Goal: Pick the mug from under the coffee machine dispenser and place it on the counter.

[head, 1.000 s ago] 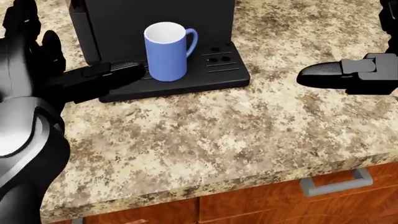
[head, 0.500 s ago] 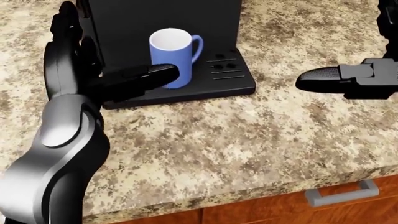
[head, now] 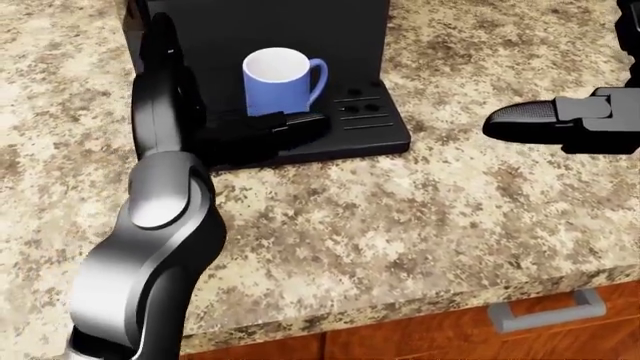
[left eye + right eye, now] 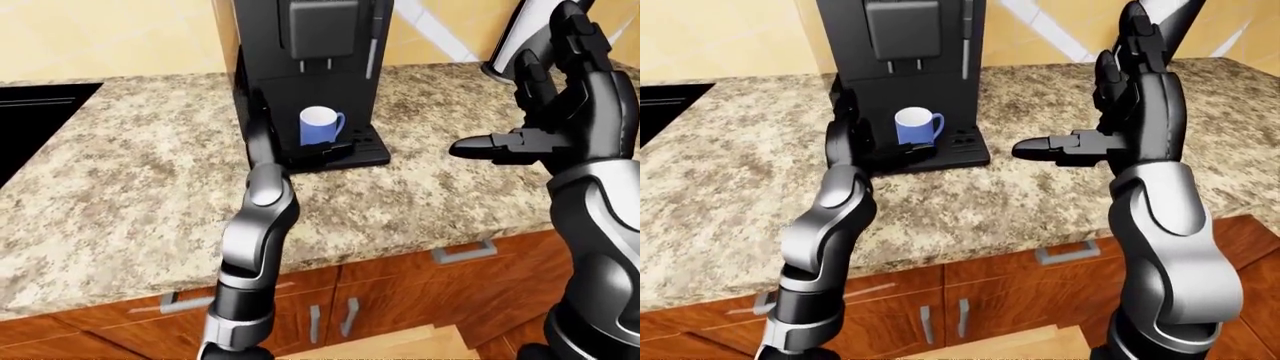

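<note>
Reaching my left hand point(image 3: 265, 129) in, fingers spread and not gripping yet, just touching the mug point(image 3: 278, 82) on the coffee machine point(image 4: 305, 45) tray. Looks rigid, light, probably slick; I'd wrap the body opposite the handle. Right hand point(image 4: 1110, 139) hovers unclenched.

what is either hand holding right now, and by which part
Nothing is held. The left hand reaches the base of the blue mug with fingers open; the right hand hangs open over the counter.
</note>
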